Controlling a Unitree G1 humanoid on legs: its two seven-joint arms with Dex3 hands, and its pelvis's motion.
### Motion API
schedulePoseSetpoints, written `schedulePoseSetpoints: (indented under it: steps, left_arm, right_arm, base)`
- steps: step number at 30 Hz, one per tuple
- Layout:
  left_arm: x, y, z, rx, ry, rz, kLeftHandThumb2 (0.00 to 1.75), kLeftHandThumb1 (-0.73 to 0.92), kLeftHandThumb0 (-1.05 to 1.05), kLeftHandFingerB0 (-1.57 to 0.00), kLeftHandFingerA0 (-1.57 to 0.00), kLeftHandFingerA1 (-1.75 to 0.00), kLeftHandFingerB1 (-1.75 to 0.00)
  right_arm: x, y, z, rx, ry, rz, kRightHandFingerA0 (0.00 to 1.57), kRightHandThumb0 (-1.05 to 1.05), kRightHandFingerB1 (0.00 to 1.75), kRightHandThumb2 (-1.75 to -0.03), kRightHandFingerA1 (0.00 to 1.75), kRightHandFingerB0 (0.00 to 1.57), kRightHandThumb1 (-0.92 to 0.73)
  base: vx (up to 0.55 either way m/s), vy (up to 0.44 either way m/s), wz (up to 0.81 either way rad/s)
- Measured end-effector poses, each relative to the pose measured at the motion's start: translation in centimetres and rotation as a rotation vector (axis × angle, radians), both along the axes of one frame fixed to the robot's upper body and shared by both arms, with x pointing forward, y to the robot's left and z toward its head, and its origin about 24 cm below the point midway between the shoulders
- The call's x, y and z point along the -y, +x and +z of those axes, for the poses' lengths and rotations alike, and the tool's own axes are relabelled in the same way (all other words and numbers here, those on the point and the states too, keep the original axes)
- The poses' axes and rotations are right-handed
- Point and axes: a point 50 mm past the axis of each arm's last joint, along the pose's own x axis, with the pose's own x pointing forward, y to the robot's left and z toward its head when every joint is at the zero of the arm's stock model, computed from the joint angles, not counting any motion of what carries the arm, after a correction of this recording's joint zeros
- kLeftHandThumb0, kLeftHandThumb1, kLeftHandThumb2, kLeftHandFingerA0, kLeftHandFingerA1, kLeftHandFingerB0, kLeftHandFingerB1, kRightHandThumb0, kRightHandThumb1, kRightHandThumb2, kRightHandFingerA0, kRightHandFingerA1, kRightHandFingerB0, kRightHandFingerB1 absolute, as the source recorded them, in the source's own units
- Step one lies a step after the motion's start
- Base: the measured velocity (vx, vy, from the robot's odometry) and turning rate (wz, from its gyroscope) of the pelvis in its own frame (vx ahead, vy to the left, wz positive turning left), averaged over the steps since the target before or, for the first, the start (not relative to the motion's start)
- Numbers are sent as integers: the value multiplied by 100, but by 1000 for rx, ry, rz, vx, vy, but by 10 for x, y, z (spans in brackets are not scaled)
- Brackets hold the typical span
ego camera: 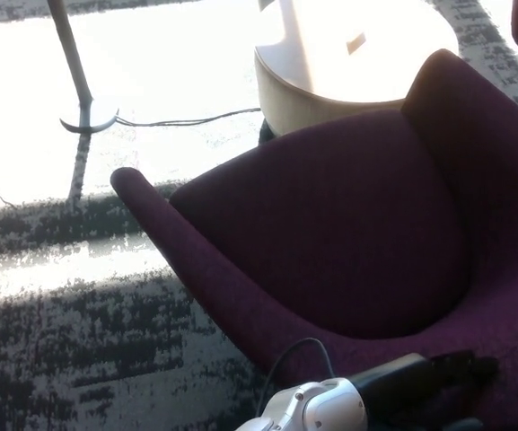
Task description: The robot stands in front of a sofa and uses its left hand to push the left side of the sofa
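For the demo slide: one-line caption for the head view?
Left hand rests on the front edge of a purple sofa; round table behind.
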Motion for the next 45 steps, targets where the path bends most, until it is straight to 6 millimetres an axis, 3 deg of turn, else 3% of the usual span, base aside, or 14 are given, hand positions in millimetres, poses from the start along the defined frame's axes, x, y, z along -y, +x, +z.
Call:
schedulePoseSetpoints:
  steps: [1, 3, 4, 6, 7, 15, 16, 18, 23, 24, 29, 33, 34, 45]
  left_arm:
    - [1, 0, 0, -1, 1, 0, 122, 82, -96, -8, -3, -31, -15]
    - [2, 0, 1, 0, 6, -2, 121, 79, -92, -8, -1, -35, -19]
    - [2, 0, 1, 1, 7, -3, 80, 92, -95, -5, -5, -32, -23]
    - [3, 0, 1, 3, 11, -5, 81, 92, -99, -7, -6, -31, -21]
    - [3, 0, 1, 4, 12, -6, 122, 81, -97, -7, -1, -31, -15]
    - [3, -4, 1, 9, 12, -8, 118, 78, -88, -5, -4, -39, -22]
    - [3, -4, 1, 10, 11, -7, 123, 78, -87, -6, 0, -37, -21]
    - [2, -5, 1, 10, 9, -4, 125, 86, -100, -9, -3, -28, -13]
    - [-6, -5, 0, -7, -19, 34, 123, 82, -96, -8, -5, -28, -14]
    - [-7, -5, -1, -9, -22, 38, 123, 82, -92, -7, -3, -28, -17]
    - [-20, -1, 0, -22, -32, 61, 123, 83, -94, -7, -6, -26, -17]
    - [-37, 7, 2, -38, -51, 102, 124, 83, -97, -8, -7, -27, -17]
    - [-40, 8, 1, -43, -53, 109, 123, 79, -89, -7, 0, -30, -21]
    - [-79, 16, 0, -59, -69, 180, 121, 84, -89, -6, -1, -28, -22]
  right_arm:
    - [0, 0, 0, 3, -3, 4, 61, -55, 40, -65, 44, 63, -80]
    - [0, 1, 0, 7, -7, 8, 61, -55, 39, -65, 45, 60, -81]
    - [0, 2, 0, 10, -11, 13, 62, -54, 40, -65, 45, 61, -82]
    - [-1, 4, 1, 16, -22, 25, 60, -53, 39, -65, 45, 61, -80]
    - [-1, 4, 1, 18, -29, 31, 58, -53, 39, -65, 44, 60, -81]
    - [-1, 0, -1, 9, -55, 51, 56, -55, 39, -65, 44, 59, -82]
    - [-1, 0, -1, 8, -55, 52, 62, -53, 41, -63, 53, 64, -78]
    - [-1, -1, -1, 7, -55, 51, 53, -56, 39, -64, 47, 56, -78]
    - [1, -2, -2, -11, -39, 18, 55, -55, 39, -64, 44, 54, -77]
    - [1, -3, -2, -15, -37, 15, 60, -58, 42, -63, 61, 62, -78]
    - [1, -5, -3, -29, -17, -12, 63, -55, 43, -63, 66, 65, -75]
    - [-1, -3, -3, -29, -7, -18, 60, -62, 49, -77, 68, 58, -64]
    - [-1, -2, -3, -29, -7, -19, 64, -57, 43, -63, 71, 63, -77]
    - [-4, -3, -3, -35, 3, -17, 60, -61, 42, -64, 63, 61, -80]
  base:
    - [0, 0, 0]
    - [0, 0, 0]
    - [0, 0, 0]
    - [0, 0, 0]
    - [0, 0, 0]
    - [0, 0, 0]
    - [0, 0, 0]
    - [0, 0, 0]
    - [0, 0, 0]
    - [0, 0, 0]
    - [0, 0, 0]
    - [0, 0, 0]
    - [0, 0, 0]
    - [0, 0, 0]
